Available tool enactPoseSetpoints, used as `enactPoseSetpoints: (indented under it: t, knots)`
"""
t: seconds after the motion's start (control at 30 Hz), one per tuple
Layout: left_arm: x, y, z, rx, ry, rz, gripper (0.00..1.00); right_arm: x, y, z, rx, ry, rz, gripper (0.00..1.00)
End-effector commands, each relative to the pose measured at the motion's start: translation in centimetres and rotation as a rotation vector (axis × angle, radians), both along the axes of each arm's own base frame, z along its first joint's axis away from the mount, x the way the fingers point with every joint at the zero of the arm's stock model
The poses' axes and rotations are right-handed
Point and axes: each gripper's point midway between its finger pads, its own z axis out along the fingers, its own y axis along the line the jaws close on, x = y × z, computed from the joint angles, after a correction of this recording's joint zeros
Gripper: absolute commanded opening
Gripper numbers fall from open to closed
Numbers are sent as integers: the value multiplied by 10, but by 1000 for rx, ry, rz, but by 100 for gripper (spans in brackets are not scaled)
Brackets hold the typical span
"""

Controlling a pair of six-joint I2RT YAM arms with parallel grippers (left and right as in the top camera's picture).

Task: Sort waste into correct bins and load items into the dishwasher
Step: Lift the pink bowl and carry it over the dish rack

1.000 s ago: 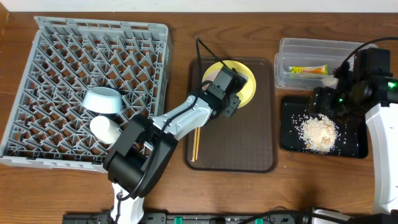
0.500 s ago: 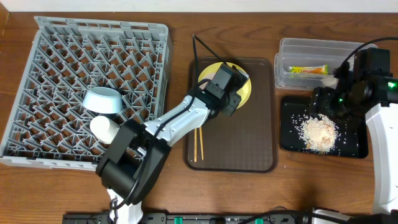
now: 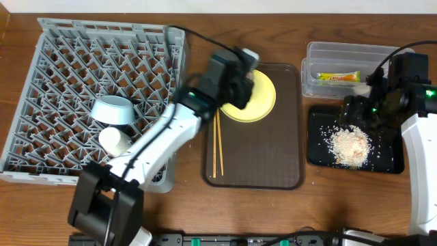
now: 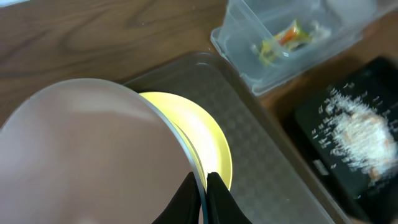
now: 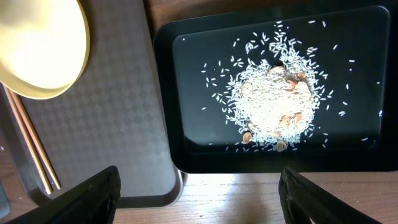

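One grey dish rack [image 3: 82,61], left of the brown tray [image 3: 266,150], holds a blue bowl [image 3: 113,109] and a white cup [image 3: 115,140]. At the tray's far end the left gripper [image 4: 200,183] pinches the rim of a pink plate [image 3: 258,102]; right of the tray, the right gripper [image 5: 199,180] hangs spread wide above the black tray [image 5: 193,93] of rice [image 5: 270,106].

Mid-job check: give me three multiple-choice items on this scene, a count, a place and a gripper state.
1. How many items sit in the grey rack? A one; B two; C four.
2. Where is the snack wrapper? A in the clear tub; B in the grey rack; C under the blue bowl.
3. The right gripper is: A open; B shut on the snack wrapper; C shut on the white cup.
Answers: 1 B: blue bowl and white cup lie there. 2 A: it lies inside the tub. 3 A: its fingers stand wide apart.
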Motion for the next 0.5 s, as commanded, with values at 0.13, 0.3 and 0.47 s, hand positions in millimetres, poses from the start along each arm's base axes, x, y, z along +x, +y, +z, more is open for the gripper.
enactPoseSetpoints:
  t: [0.13,0.3,0.47]
  knots:
    - [15,49,38,-298,145,15,8,0,-5,6,-6,-21,-23,80]
    - [26,90,52,-428,197,43,8,0,-5,7,-6,-21,-23,80]
    - [31,128,65,-530,214,56,8,0,-5,6,-6,-21,-23,80]
